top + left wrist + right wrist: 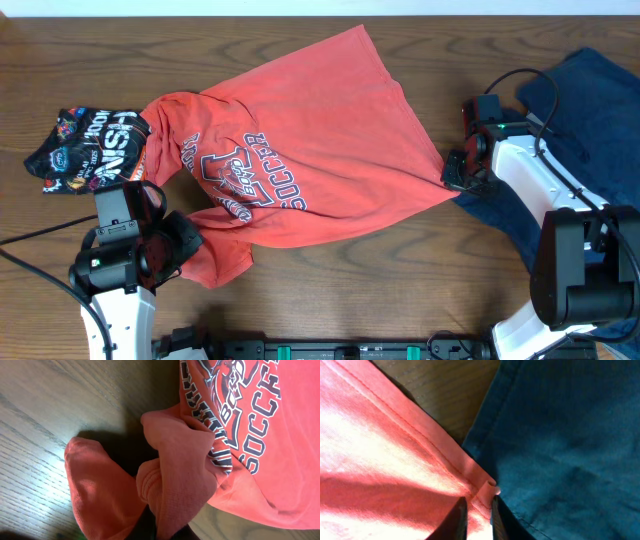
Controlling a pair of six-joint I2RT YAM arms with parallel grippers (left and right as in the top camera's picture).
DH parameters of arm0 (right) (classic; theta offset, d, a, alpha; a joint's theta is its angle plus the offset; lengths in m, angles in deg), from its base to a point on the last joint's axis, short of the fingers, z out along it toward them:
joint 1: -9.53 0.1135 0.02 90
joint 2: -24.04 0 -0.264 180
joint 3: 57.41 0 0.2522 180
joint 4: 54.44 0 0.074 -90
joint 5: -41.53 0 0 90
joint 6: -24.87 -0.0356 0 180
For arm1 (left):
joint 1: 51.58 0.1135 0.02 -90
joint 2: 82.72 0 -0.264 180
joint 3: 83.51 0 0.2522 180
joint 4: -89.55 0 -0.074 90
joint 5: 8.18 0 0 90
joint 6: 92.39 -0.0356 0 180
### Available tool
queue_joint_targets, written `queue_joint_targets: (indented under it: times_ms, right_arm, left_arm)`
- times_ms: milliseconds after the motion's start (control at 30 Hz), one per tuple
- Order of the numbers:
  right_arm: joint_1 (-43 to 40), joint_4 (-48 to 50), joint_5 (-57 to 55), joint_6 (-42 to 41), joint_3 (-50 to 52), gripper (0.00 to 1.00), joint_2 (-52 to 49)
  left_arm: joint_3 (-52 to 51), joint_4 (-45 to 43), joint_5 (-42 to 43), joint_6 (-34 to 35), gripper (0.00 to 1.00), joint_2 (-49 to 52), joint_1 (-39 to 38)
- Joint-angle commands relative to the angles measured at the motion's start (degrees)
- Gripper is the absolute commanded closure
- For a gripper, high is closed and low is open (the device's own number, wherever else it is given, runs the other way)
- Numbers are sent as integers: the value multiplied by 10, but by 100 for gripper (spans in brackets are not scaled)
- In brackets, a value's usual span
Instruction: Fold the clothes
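Far left of the table [400,290]: a black bundle [88,150] with white and orange lettering lies beyond the left gripper [190,240] and off to its outer side, just beside the shirt's edge; contact cannot be told. The left gripper is closed on the coral-red T-shirt [330,130]. In the left wrist view the cloth gathers into thick folds that run straight down to the fingertips and hide them, and 1 loose lobe of cloth hangs to the side over bare wood. The chest print [245,165], navy and white letters reading SOCCER, sits just ahead of this gripper, creased where the cloth bunches. From there the shirt spreads flat across the middle of the table toward the other arm, its far corner pointing away from both. The right gripper [477,502] has its 2 dark fingers [456,520] close together with the stitched hem corner of the shirt between them, but it is opening, not gripping that corner; overhead, the cloth narrows to a point at its tip. The navy garment [590,110] lies directly under and behind the right gripper, reaches to the right edge of the table, and touches the red hem at that corner.
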Motion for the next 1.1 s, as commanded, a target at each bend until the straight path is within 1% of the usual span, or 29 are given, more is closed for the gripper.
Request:
queue_joint_targets:
  times_ms: [0, 200, 367, 500, 600, 700, 833, 900, 967, 1067]
  right_arm:
    - [3, 0, 1, 4, 3, 78, -4]
    - [3, -5, 5, 4, 4, 69, -4]
    - [3, -5, 23, 4, 13, 69, -4]
    - [3, 14, 37, 4, 29, 69, -4]
    - [3, 21, 44, 4, 34, 78, -4]
    - [3, 27, 44, 4, 34, 99, -4]
    - [0, 33, 43, 4, 27, 99, -1]
    - [-8, 24, 44, 4, 6, 99, 9]
    - [-21, -2, 48, 4, -30, 99, 27]
    - [-50, -44, 80, 31, -107, 99, 70]
  left_arm:
    - [10, 2, -5, 5, 94, 0, 3]
    - [10, 1, -5, 5, 94, 0, 3]
    - [10, 1, -5, 5, 94, 0, 3]
    - [10, 1, -5, 5, 94, 0, 3]
    - [10, 1, -5, 5, 94, 0, 3]
    - [10, 1, -5, 5, 94, 0, 3]
    - [10, -2, -3, 5, 94, 0, 3]
    - [12, -15, 18, -5, 94, 0, 3]
    - [24, -23, 41, -13, 94, 2, 3]
    - [78, -19, 42, -24, 94, 14, 3]
